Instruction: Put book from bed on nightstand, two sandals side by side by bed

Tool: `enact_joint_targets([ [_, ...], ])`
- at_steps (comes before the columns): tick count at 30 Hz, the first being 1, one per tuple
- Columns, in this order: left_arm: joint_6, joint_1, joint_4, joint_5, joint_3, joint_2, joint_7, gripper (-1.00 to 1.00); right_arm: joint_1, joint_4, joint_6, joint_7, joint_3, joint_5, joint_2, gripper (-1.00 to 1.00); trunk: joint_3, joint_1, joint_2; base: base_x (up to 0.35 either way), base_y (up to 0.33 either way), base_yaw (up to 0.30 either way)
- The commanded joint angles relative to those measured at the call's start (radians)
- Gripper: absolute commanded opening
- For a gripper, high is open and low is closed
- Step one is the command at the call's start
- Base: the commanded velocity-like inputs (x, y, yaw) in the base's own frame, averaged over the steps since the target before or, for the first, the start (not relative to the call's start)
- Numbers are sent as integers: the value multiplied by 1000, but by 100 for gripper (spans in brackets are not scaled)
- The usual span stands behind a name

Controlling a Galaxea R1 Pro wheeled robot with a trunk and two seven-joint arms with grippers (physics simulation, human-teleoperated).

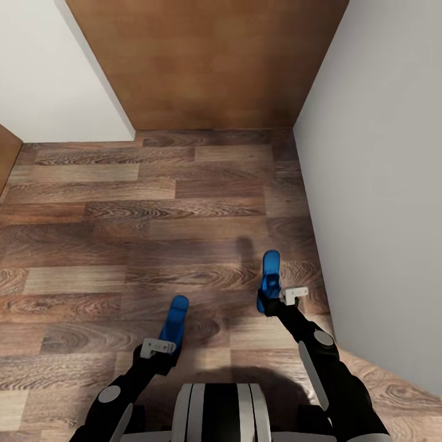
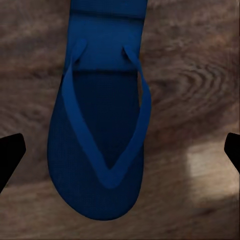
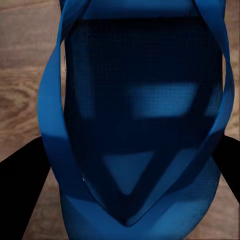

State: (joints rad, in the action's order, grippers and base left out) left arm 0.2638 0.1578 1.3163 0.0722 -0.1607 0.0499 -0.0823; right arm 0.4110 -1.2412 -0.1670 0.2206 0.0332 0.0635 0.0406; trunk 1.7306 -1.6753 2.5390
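Nearest you, the robot's trunk [image 1: 221, 412] sits at the lower edge of the head view, with both dark arms reaching forward over the wood-plank floor [image 1: 123, 233]. Your left gripper [image 1: 161, 350] is open above a blue sandal [image 1: 174, 319] that sticks out ahead of it, lying on the planks. In the left wrist view that sandal [image 2: 100, 125] lies lengthwise between the two dark fingertips [image 2: 10, 155], its V-shaped strap facing the camera — yet both tips stand well out to either side of the sole, so the jaws do not bear on it.

Your right gripper [image 1: 270, 302] is a little farther forward and close to the pale wall [image 1: 380, 184] on the right. It has the second blue sandal [image 1: 270, 273] pointing ahead, a faint shadow on the floor beyond its tip. In the right wrist view this sandal [image 3: 140, 125] sits very close to the camera, with the dark fingers [image 3: 20, 185] pressed against both its edges — clenched on it.

Farther on, the planks run up to a brown wooden panel [image 1: 209, 61] standing between two white wall faces; another sliver of brown wood [image 1: 6, 153] shows at the far left.
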Motion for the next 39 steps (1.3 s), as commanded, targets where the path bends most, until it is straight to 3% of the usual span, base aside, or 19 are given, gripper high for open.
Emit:
enact_joint_targets([
  [1,6,0,1,8,-1,1,0,100,0,-1,-6,4,-1,7,1,-100,1,0,0,161,-40,0],
  [32,5,0,1,8,-6,-1,-1,100,0,-1,-6,3,-1,7,1,-100,1,0,0,56,-2,0],
  [39,6,0,1,8,-7,-2,-1,100,0,-1,-6,3,-1,7,1,-100,28,-3,2,0,0,0],
])
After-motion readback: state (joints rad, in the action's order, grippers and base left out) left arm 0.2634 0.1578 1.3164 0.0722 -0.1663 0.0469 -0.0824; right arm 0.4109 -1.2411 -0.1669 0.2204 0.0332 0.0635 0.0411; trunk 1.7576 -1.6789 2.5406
